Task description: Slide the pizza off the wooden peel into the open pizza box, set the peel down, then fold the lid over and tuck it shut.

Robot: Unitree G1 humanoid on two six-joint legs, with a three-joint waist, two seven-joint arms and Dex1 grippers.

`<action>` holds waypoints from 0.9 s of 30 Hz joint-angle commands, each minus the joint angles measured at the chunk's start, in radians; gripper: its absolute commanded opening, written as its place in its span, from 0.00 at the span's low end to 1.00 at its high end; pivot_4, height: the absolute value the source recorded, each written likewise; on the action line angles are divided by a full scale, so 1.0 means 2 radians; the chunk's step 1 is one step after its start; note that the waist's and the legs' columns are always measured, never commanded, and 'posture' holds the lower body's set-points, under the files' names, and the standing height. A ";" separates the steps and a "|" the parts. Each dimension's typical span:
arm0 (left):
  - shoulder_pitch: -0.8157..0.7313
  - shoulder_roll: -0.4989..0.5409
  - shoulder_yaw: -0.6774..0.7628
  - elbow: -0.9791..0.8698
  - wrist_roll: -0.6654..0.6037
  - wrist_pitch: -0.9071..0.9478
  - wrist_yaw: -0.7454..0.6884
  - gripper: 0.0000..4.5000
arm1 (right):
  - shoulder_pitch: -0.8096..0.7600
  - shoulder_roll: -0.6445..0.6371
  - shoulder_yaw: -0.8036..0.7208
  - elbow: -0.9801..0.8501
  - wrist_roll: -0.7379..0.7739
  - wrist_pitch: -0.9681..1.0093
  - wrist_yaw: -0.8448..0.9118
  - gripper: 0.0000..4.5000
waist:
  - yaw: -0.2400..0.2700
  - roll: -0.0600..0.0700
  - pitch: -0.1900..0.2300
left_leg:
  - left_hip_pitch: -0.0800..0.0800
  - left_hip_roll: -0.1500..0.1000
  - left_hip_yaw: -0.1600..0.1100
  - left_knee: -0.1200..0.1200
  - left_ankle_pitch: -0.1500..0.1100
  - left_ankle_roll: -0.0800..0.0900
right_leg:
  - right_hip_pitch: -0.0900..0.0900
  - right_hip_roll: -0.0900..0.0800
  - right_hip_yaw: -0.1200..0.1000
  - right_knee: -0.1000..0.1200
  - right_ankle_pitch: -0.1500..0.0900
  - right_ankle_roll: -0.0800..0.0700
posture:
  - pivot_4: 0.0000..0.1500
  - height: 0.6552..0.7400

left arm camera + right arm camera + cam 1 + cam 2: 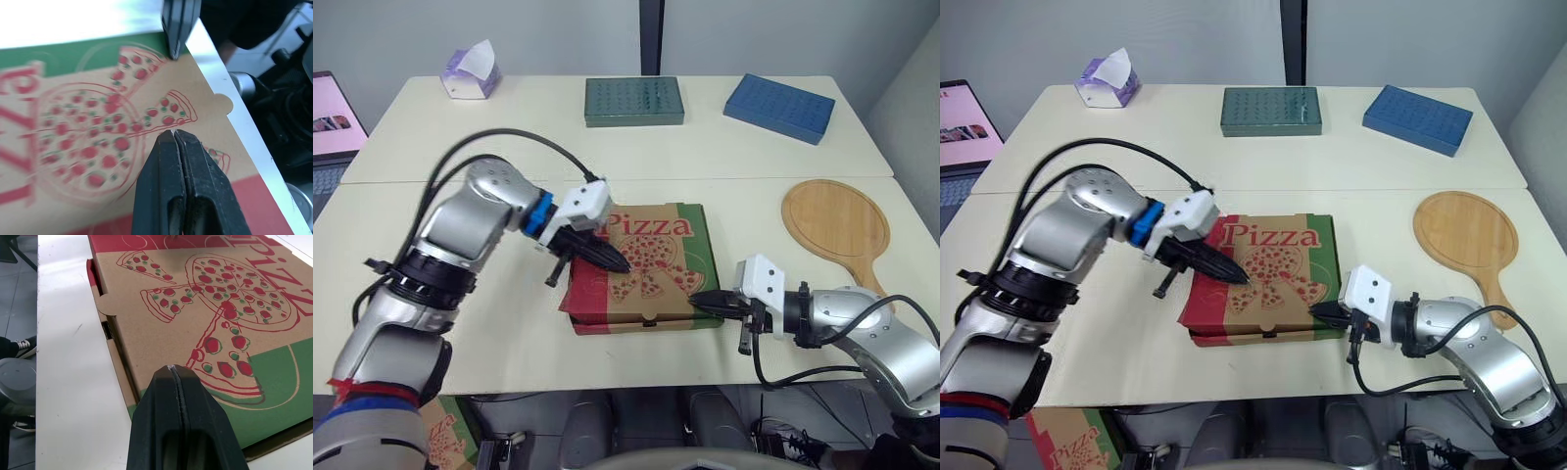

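The pizza box [651, 266] lies near the table's front edge with its printed lid folded down over it. My left gripper [617, 262] is shut, and its tips move just above the lid's middle [174, 133]. At the box's front right corner my right gripper [697, 300] is shut too, its tips resting on the green edge of the lid [171, 368]. The wooden peel [837, 228] lies flat and bare on the table to the right of the box. The pizza is hidden.
At the back of the table lie a green tray [634, 101] and a blue tray [779, 106], with a tissue box [470, 74] at the back left. A laptop screen [333, 117] shows at the far left edge.
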 commanded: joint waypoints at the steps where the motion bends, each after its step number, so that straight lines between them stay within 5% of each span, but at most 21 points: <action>1: 0.008 0.059 0.040 -0.009 -0.015 -0.001 -0.004 0.00 | -0.002 -0.003 -0.004 0.003 -0.007 -0.017 0.009 0.01 | -0.003 0.000 0.000 | 0.000 0.000 0.000 0.000 0.000 0.000 | 0.000 0.000 0.000 0.000 0.000 0.000 | 1.00 1.00; 8: 0.091 0.148 0.050 -0.002 0.007 -0.063 -0.004 0.00 | -0.001 -0.005 -0.004 0.011 -0.011 -0.030 0.019 0.01 | -0.004 0.000 0.000 | 0.000 0.000 0.000 0.000 0.000 0.000 | 0.000 0.000 0.000 0.000 0.000 0.000 | 1.00 1.00; 27: 0.155 0.076 0.046 -0.090 0.031 -0.036 0.043 0.00 | 0.001 -0.006 -0.017 0.005 -0.006 -0.023 0.020 0.01 | 0.006 0.000 0.000 | 0.000 0.000 0.000 0.000 0.000 0.000 | 0.000 0.000 0.000 0.000 0.000 0.000 | 1.00 1.00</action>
